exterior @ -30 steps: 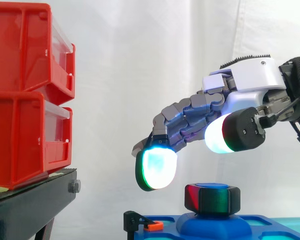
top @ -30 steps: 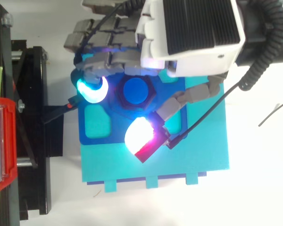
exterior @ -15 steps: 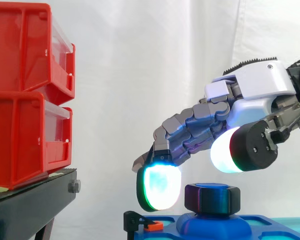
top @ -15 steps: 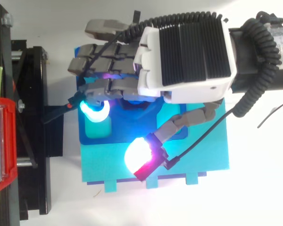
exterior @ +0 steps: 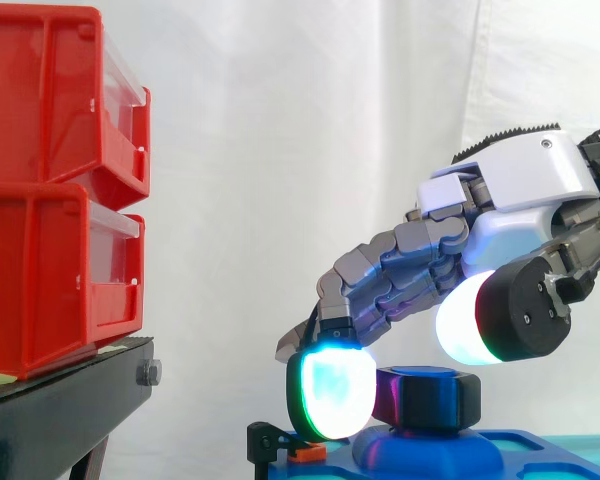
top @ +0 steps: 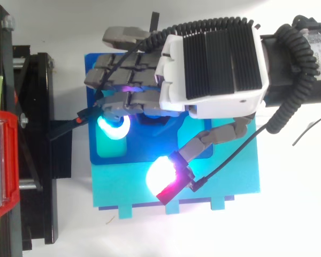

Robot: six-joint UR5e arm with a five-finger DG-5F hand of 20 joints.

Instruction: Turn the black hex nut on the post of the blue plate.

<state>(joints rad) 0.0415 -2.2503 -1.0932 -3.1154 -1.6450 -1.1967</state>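
Side view | hand (exterior: 515, 195) spread above black hex nut (exterior: 435, 400) | one fingertip (exterior: 328, 395) just beside nut | thumb raised clear | blue plate (exterior: 500, 457) beneath

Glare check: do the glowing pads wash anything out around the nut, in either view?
Side view: the black hex nut catches a magenta sheen on its left face, next to the cyan-green finger pad; its outline is readable. Top view: the hand's thumb pad blooms to plain white, with a halo over the turquoise base; the finger pad throws a bright spot on the blue plate.
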